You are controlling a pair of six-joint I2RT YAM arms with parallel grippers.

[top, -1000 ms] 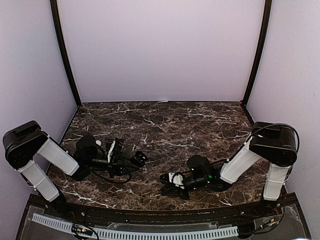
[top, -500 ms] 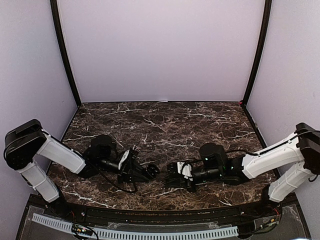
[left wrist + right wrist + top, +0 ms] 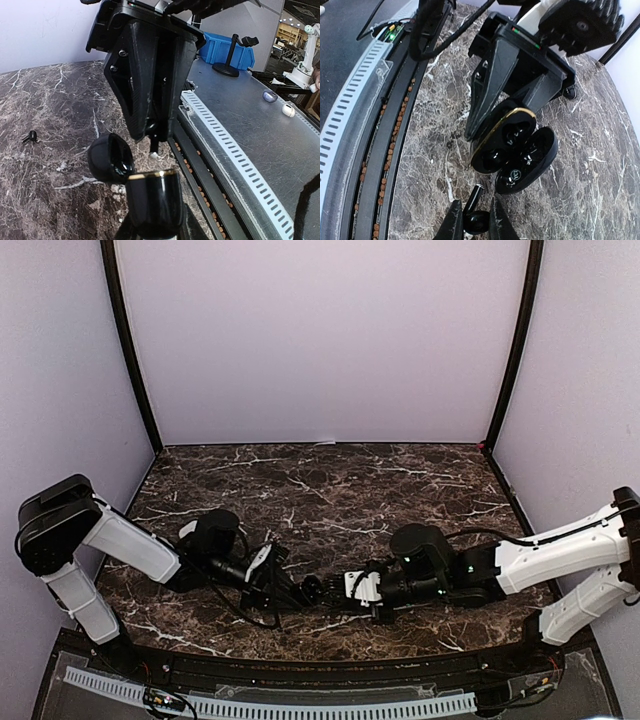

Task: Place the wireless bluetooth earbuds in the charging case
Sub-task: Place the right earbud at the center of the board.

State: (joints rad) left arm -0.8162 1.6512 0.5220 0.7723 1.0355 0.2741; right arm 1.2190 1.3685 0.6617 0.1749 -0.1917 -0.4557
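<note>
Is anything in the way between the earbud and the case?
Nothing visible. The right gripper holds the black earbud just short of the open case, which the left gripper holds with its lid open. Only bare table shows between them.

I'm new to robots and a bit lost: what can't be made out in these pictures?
- Top view: the earbud in the right gripper is too small and dark to see.
- Left wrist view: the charging case is cut off by the bottom edge, with its inside out of sight.
- Right wrist view: the fingers and bottom edge hide part of the earbud. Whether the glossy sockets are filled is unclear.
</note>
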